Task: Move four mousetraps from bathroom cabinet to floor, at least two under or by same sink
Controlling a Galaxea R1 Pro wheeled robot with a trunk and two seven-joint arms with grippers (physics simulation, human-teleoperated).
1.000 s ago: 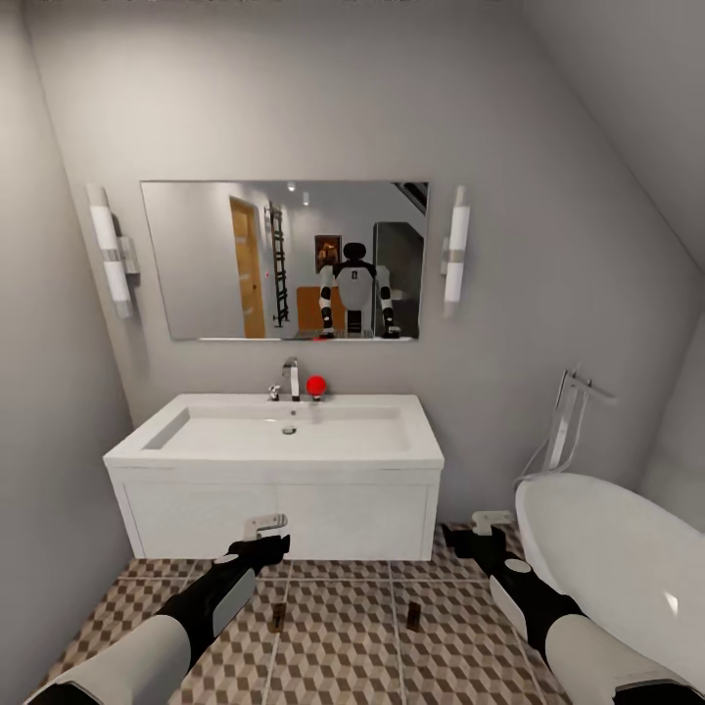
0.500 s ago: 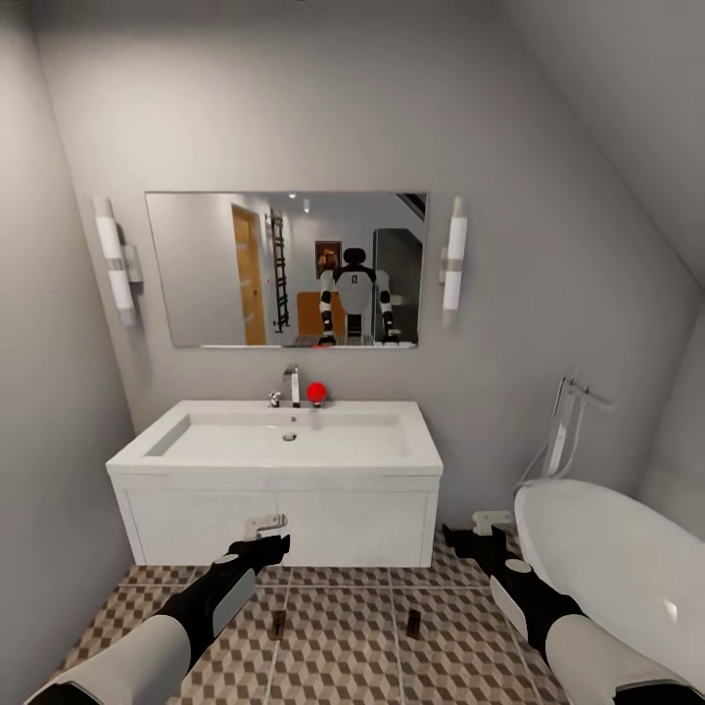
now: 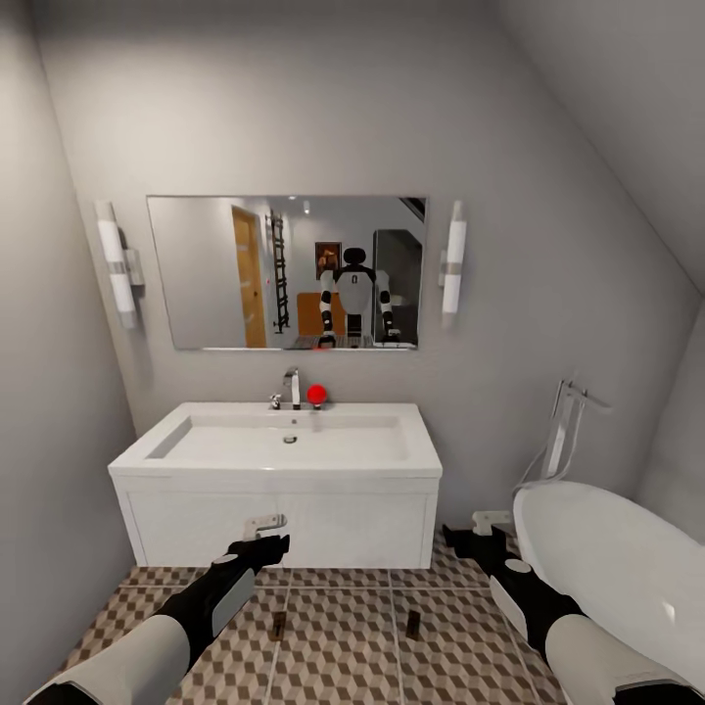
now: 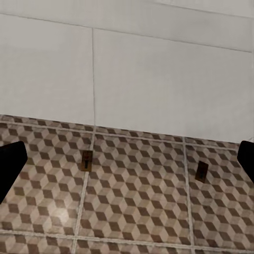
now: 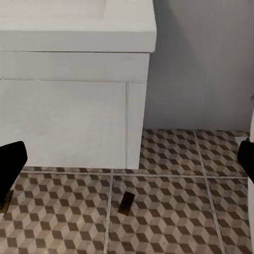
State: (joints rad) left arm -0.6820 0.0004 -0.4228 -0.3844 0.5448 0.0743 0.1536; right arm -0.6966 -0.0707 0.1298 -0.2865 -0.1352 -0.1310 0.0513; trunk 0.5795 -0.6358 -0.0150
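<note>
Two mousetraps are seen lying flat on the bathroom floor (image 3: pixel 333 636) in front of the sink (image 3: pixel 284 441) vanity: one mousetrap (image 3: pixel 279 619) near the left tool (image 3: pixel 264 534), the other mousetrap (image 3: pixel 413 621) well apart to its right. The white basin is seen with a drain, a tap (image 3: pixel 292 382) and a red ball (image 3: pixel 315 389) at its back edge. The bathtub (image 3: pixel 617 558) at right looks empty. Both tools are spread open and hold nothing; the right tool (image 3: pixel 485 524) is held near the tub.
</note>
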